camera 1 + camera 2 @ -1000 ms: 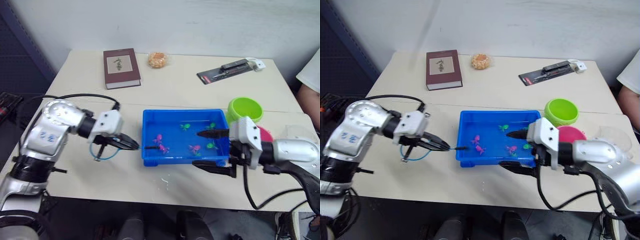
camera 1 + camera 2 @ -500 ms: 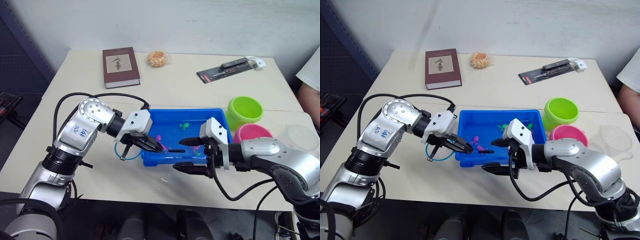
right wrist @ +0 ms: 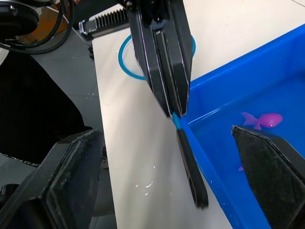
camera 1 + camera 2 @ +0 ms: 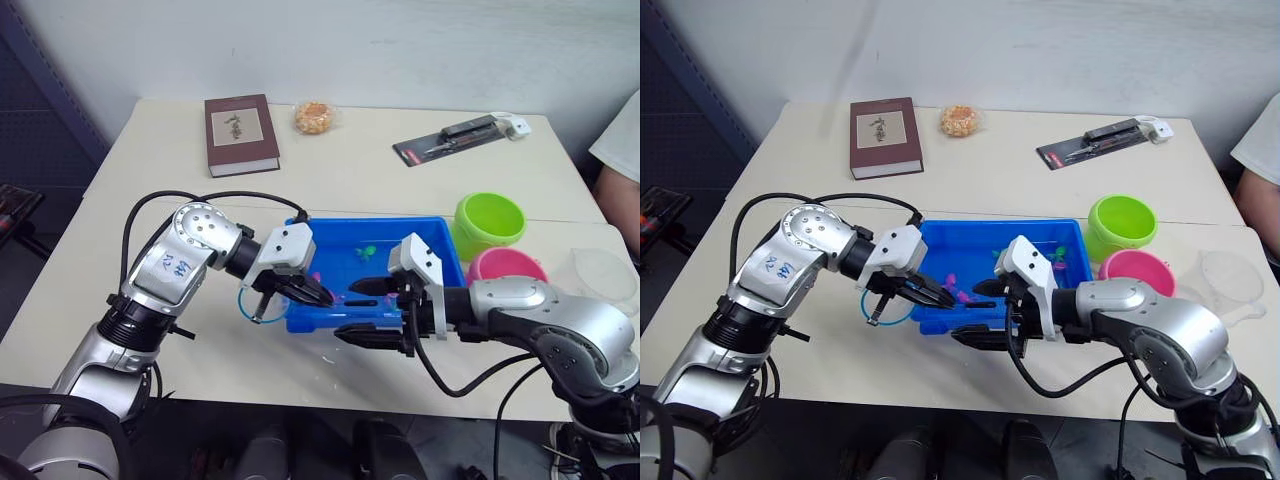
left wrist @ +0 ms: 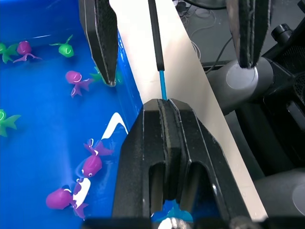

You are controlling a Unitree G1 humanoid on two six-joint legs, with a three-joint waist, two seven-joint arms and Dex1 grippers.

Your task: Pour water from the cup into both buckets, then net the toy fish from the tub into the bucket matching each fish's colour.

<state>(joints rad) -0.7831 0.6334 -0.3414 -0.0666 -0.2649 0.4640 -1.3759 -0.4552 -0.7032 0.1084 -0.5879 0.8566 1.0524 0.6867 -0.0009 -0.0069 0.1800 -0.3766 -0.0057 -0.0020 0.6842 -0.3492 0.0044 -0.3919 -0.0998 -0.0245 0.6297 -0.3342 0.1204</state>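
Handover of net in hand, by my read.

L gripper (image 4: 930, 294) clamped on net (image 3: 157, 62) shaft; hoop hangs behind it, off tub's (image 4: 940, 236) near-left corner.

R gripper (image 4: 982, 313) spread wide, straddling dark handle tip (image 3: 193, 179); should close squarely before L lets go.

Fish (image 5: 78, 81) in tub; buckets (image 4: 1124, 222) beyond, R side.

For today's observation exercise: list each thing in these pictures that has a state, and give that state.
Left gripper: shut on the net handle.
Right gripper: open, jaws either side of the handle.
Net: held, hoop over the table.
Tub: holds water and fish.
Book: closed.
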